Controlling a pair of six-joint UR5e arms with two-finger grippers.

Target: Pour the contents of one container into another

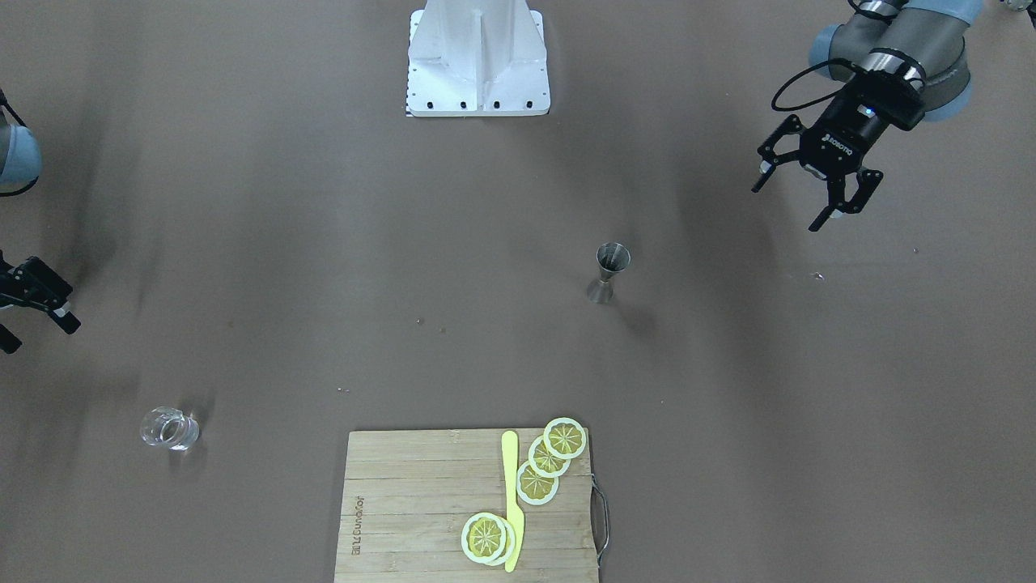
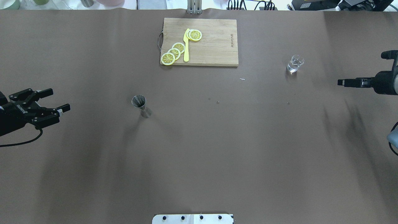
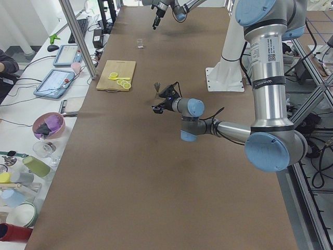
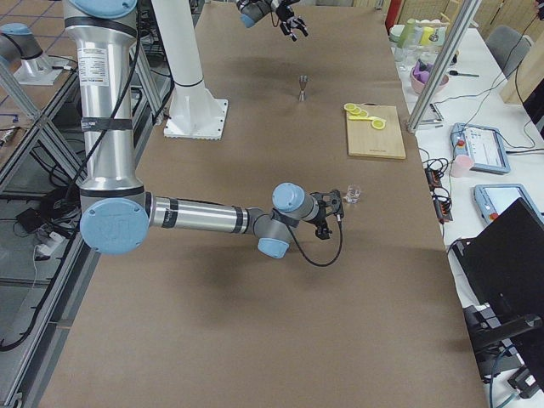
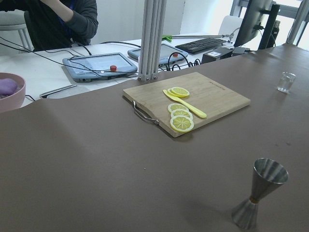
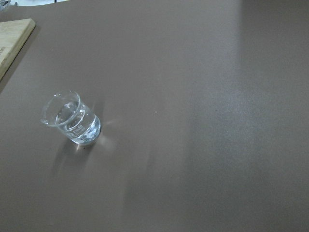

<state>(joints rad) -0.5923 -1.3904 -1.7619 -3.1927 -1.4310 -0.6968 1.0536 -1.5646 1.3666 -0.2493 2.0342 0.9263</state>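
Observation:
The silver metal jigger (image 2: 141,105) stands upright on the brown table, left of the middle; the left wrist view shows the jigger (image 5: 260,198) at lower right. My left gripper (image 2: 57,100) hovers open and empty well to its left, and the front view has this left gripper (image 1: 797,202) up and to the right of the jigger (image 1: 609,274). The clear glass cup (image 2: 294,63) stands upright at the far right, and the cup (image 6: 72,118) is also in the right wrist view. My right gripper (image 1: 40,334) is open and empty, apart from the cup (image 1: 170,427).
A wooden cutting board (image 2: 214,43) with lemon slices (image 2: 174,53) and a yellow knife (image 2: 186,45) lies at the table's far edge, between the two containers. The robot's white base (image 1: 477,57) stands at the near edge. Tablets and bowls sit beyond the table.

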